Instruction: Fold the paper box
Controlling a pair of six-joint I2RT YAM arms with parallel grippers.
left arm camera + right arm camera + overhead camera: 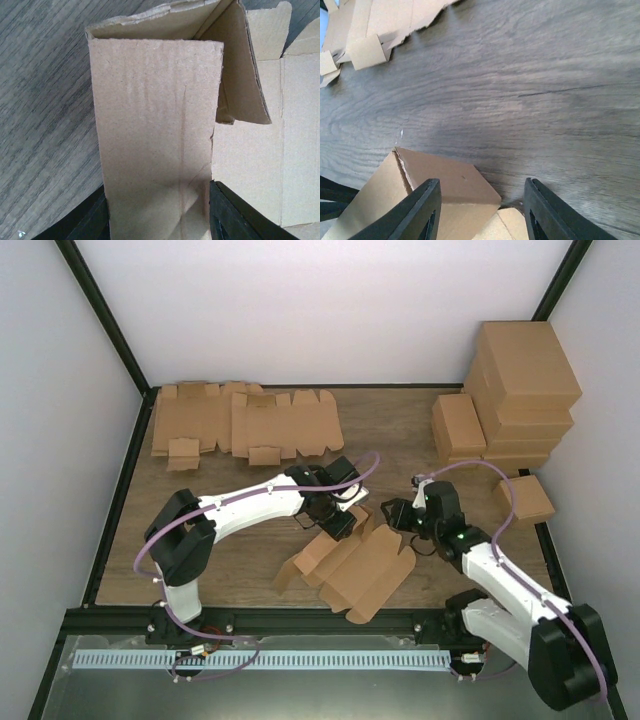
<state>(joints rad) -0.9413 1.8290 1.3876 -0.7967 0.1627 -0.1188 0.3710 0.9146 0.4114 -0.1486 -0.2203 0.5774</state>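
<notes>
Quick count first: there's one paper box (362, 568) in play. It's half folded and lies on the bench (240, 570) near the front edge, between the two arms, the left arm (250, 505) and the right arm (500, 575).

Back left is a spread of flat blanks (245, 420). I see at least two overlapping and can't separate any more than that. Back right is a stack of big cartons (525, 390), roughly four layers as far as I can make out. There are also two small made-up boxes, one (458, 425) just left of the stack and one (524, 498) in front of it.

The left jaws sit at the far end of the paper box. From the left wrist, a raised panel of it fills the whole gap between the two fingers (235, 217), with its face toward the camera. Those jaws are roughly halfway apart, and honestly I can't tell if they're pinching the panel or just straddling it.

The right jaws are parted with nothing clamped, just off the box's far right corner. From the right wrist, a cardboard corner pokes in next to one finger (422, 210), and most of the rest of the gap is cardboard too.
</notes>
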